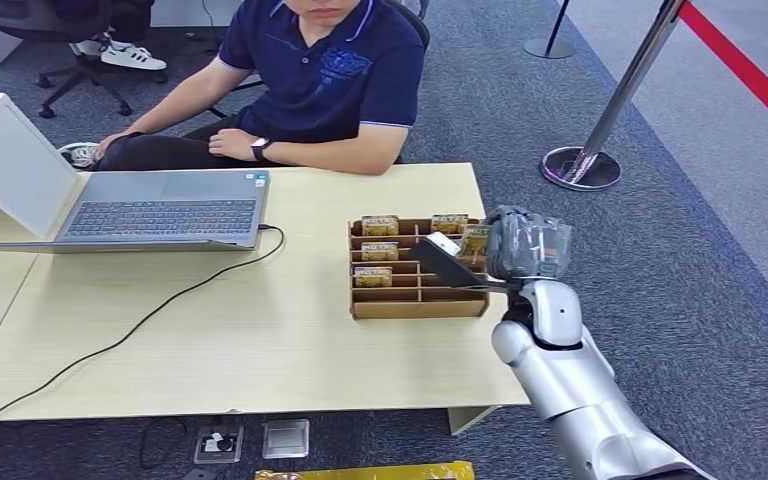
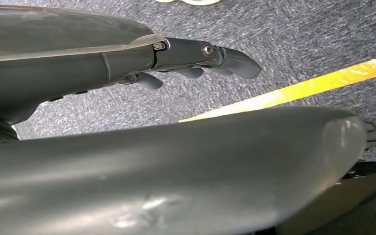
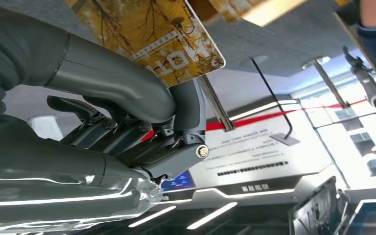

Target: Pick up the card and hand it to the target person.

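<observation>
Head view puts the silver right arm's grey hand at the right end of the brown cardboard card rack, which sits near the right edge of the pale wooden table. The hand hangs just above the rack's back rows, probably because the yellow patterned cards stand upright in slots there and come out by lifting. A person in a dark blue polo shirt sits across the table beyond the rack, behind an open grey laptop whose black cable trails over the tabletop left of the rack. Between rack and person lies bare tabletop, leaving room for a forward reach.

Left wrist view shows the left hand hanging over grey carpet, fingers loosely apart and holding nothing.

Right wrist view shows the right hand's thumb pressing a yellow tree-printed card against its darker fingers, so the card is gripped and free of its slot.
</observation>
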Controlling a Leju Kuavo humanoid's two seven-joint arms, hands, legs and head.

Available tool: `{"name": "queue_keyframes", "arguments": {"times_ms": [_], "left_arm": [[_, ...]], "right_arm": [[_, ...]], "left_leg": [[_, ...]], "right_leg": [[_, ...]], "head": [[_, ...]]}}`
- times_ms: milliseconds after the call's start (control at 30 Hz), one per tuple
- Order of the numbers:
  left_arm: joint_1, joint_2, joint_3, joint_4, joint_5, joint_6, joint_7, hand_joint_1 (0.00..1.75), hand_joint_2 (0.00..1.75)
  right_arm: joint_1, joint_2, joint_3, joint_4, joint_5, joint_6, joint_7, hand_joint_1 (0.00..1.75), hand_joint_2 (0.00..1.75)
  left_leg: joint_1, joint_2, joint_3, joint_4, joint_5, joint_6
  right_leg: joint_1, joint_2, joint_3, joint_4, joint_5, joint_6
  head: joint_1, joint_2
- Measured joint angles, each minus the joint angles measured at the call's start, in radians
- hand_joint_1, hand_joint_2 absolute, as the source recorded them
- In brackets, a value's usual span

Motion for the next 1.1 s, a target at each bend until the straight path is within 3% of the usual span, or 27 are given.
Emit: {"name": "queue_keyframes", "arguments": {"times_ms": [333, 533, 867, 1100], "left_arm": [[-0.002, -0.003, -0.008, 0.0, 0.0, 0.006, 0.005, 0.0, 0.0], [-0.015, -0.008, -0.018, 0.0, -0.015, -0.001, 0.01, 0.0, 0.0], [-0.035, -0.01, -0.037, 0.0, -0.028, -0.006, 0.027, 0.0, 0.0], [-0.035, -0.01, -0.038, 0.002, -0.028, -0.005, 0.036, 0.0, 0.0]], "right_arm": [[-0.036, 0.009, 0.007, -0.077, -0.058, -0.033, -0.056, 1.75, 1.75], [-0.137, 0.023, 0.023, -0.016, -0.09, -0.093, -0.084, 1.75, 1.75], [-0.292, 0.091, -0.053, 0.098, 0.045, -0.099, -0.112, 1.75, 1.75], [-0.336, 0.129, -0.105, 0.145, 0.094, -0.099, -0.126, 1.75, 1.75]], "left_leg": [[0.0, 0.0, 0.0, 0.0, 0.0, 0.0], [0.0, 0.0, 0.0, 0.0, 0.0, 0.0], [0.0, 0.0, 0.0, 0.0, 0.001, 0.0], [0.0, 0.0, 0.0, 0.0, 0.001, 0.0]], "right_leg": [[0.0, 0.0, 0.0, 0.0, 0.0, 0.0], [0.0, 0.0, 0.0, 0.001, 0.0, 0.0], [0.0, 0.0, 0.0, 0.001, 0.001, 0.0], [0.0, 0.0, 0.0, 0.001, 0.001, 0.0]], "head": [[0.0, 0.0], [0.0, 0.0], [0.0, 0.0], [0.0, 0.0]]}}
